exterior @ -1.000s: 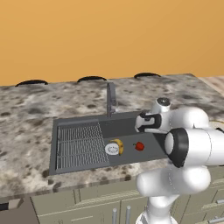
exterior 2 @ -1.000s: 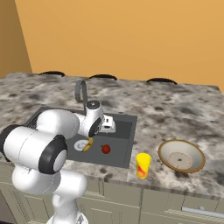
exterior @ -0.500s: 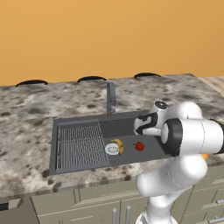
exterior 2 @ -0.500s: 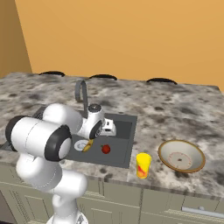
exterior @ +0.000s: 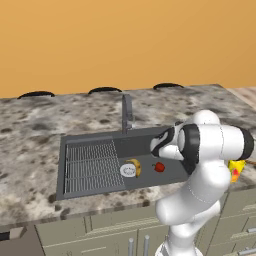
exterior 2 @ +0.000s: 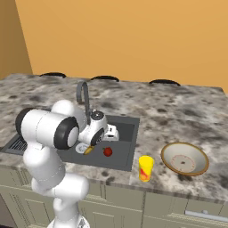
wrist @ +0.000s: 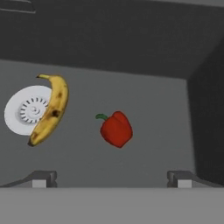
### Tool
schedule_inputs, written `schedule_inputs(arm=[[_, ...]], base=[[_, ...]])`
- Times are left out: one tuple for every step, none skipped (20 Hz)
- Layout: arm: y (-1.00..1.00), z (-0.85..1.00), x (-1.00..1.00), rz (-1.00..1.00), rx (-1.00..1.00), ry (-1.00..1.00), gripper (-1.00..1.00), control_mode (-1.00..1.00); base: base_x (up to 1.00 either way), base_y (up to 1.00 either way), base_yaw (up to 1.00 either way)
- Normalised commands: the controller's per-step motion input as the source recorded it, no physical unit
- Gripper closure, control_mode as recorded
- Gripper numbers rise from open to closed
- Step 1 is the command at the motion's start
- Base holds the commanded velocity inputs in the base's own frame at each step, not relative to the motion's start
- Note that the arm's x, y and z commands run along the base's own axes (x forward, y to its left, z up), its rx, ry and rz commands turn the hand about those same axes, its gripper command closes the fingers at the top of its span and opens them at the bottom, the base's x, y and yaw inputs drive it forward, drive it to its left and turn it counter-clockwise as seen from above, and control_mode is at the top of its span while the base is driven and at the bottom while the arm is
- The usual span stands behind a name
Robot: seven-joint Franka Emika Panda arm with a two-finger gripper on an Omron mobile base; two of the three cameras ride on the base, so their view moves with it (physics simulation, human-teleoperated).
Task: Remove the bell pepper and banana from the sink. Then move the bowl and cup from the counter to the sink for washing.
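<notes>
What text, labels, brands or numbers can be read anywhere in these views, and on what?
None: no readable text stands on anything.
The cup carries a red-orange mark, a shape with no letters.
The bowl shows faint specks inside, too small to read as anything.
The banana, pepper, sink and faucet are unmarked.

Counting by kind: one sink [exterior: 90, 145] sitting in the bench [exterior 2: 178, 111], one faucet [exterior: 127, 113], one white drain [wrist: 19, 109]. One banana [wrist: 50, 109] and one bell pepper [wrist: 116, 129] lying inside. One cup [exterior 2: 145, 168], one bowl [exterior 2: 185, 158].
</notes>
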Motion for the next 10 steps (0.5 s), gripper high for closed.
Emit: schedule_inputs(arm=[[-0.08,-0.18,0.10,0.00,0.00,0.00,-1.00,-1.00],[-0.08,-0.16,0.00,0.00,0.00,0.00,-1.00,-1.00],[-0.05,-0.16,0.00,0.00,0.00,0.02,-1.00,-1.00],[-0.02,-0.16,0.00,0.00,0.00,0.04,-1.00,-1.00],[0.00,-0.18,0.00,0.00,0.00,0.05,-1.00,-1.00],[0.00,-0.20,0.04,0.00,0.00,0.02,-1.00,-1.00],[0.00,-0.22,0.07,0.00,0.00,0.00,-1.00,-1.00],[-0.02,-0.23,0.10,0.00,-0.01,0.00,-1.00,-1.00],[-0.01,-0.25,0.09,0.00,-0.01,0.00,-1.00,-1.00],[0.00,-0.25,0.11,0.00,-0.01,0.00,-1.00,-1.00]], base=[[0.00,0.00,0.00],[0.00,0.00,0.00],[0.00,0.00,0.00],[0.00,0.00,0.00],[0.00,0.00,0.00],[0.00,0.00,0.00],[0.00,0.00,0.00],[0.00,0.00,0.00],[0.00,0.00,0.00],[0.00,0.00,0.00]])
